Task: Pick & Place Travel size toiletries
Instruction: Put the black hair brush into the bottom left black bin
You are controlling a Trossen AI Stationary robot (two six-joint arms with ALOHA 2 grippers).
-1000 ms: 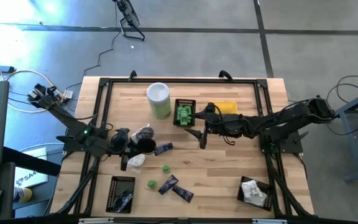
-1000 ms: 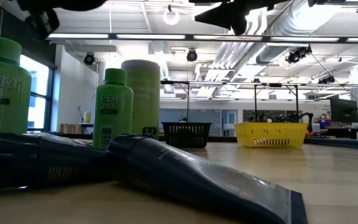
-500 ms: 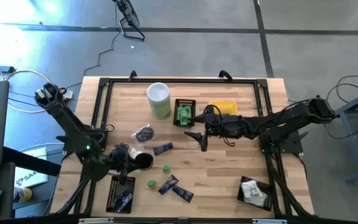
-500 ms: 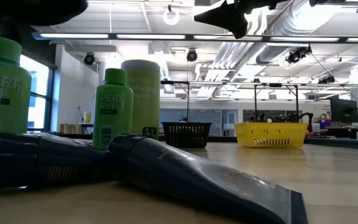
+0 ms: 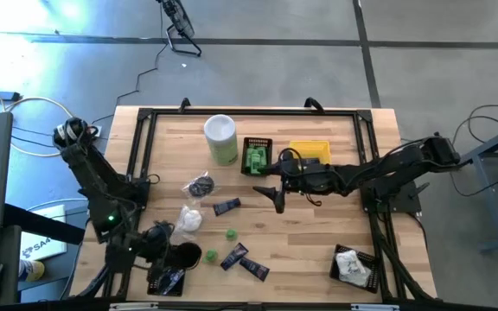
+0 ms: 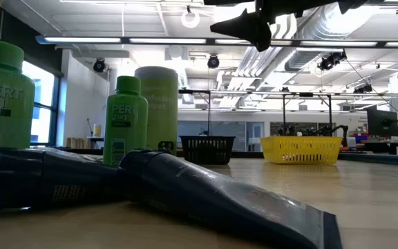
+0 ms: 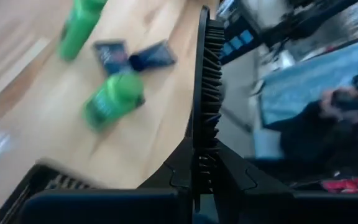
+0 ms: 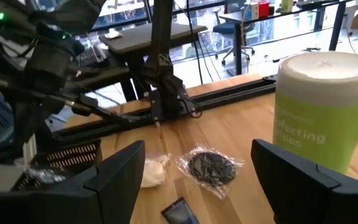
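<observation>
My left gripper [image 5: 178, 257] hovers at the near left, just above the far rim of a black mesh basket [image 5: 167, 275], shut on a dark round piece [image 5: 188, 256]. Its ribbed rim [image 7: 204, 81] shows edge-on in the left wrist view. On the table lie a white packet [image 5: 187, 218], navy tubes [image 5: 227, 206] [image 5: 234, 257], green bottles [image 5: 231, 233] [image 5: 210, 255] and a bagged dark round piece [image 5: 200, 185]. My right gripper [image 5: 275, 195] hangs open above the table's middle, touching nothing. My left gripper pinches the dark round piece by its near part [image 7: 199, 158], one finger on each flat face. The fingers come from the table's left, slanting down. Most of the disc sticks out beyond the fingertips and is lifted clear of the table.
A tall white-and-green canister [image 5: 220, 138] stands at the back. Beside it are a black basket holding green bottles [image 5: 256, 158] and a yellow basket [image 5: 314, 150]. Another black basket with white packets [image 5: 354, 263] sits at the near right. A black frame rail [image 5: 249, 112] runs around the table.
My left gripper has carried the dark round piece toward the table's near edge, from beside the white packet to the near-left black basket, rolling its wrist on the way. The white packet it had covered has stayed in place and now shows in full.
</observation>
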